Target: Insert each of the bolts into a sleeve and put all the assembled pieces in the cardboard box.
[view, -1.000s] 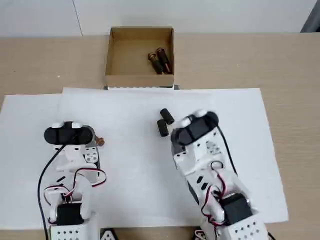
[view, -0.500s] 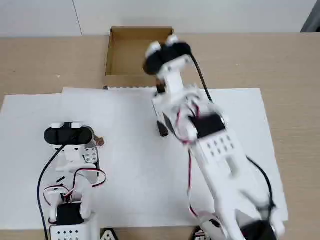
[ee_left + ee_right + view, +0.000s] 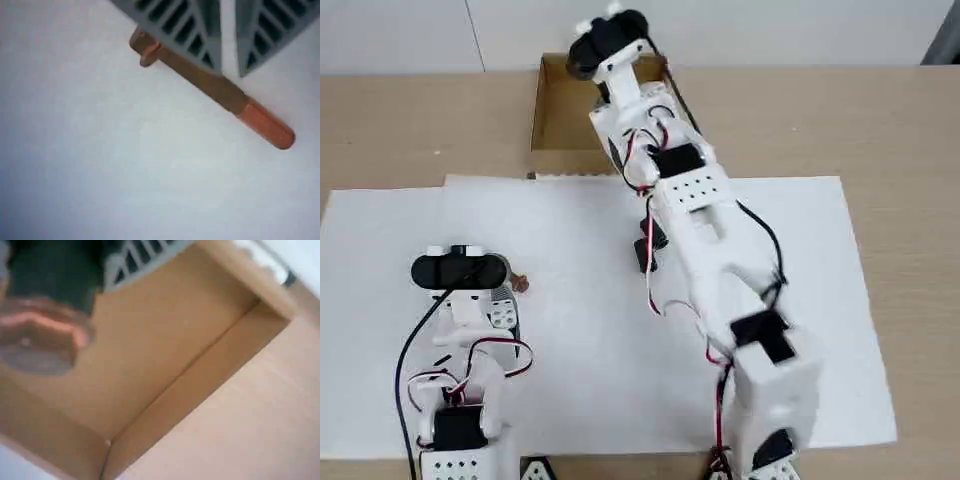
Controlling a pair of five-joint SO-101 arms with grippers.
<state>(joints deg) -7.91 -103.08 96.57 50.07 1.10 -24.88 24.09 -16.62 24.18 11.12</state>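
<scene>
My right gripper (image 3: 608,48) is stretched out over the cardboard box (image 3: 536,112). In the right wrist view this gripper (image 3: 55,285) is shut on a black sleeve with a copper bolt head (image 3: 42,335) showing at its end, above the box floor (image 3: 165,325). My left gripper (image 3: 460,270) rests low on the white paper. Beside it lies a loose copper bolt (image 3: 520,284). Seen from the left wrist, the bolt (image 3: 210,85) with its orange tip runs under the grey fingers (image 3: 200,30), which stand a narrow slit apart and hold nothing. The right arm covers much of the box's inside.
Two loose black sleeves (image 3: 647,250) lie on the white paper (image 3: 570,340), partly under the right arm. The box stands on the wooden table (image 3: 880,120) just past the paper's far edge.
The right arm swung up from beside the sleeves on the paper and forward over the box, carrying the assembled piece. The left arm and the loose bolt stayed put.
</scene>
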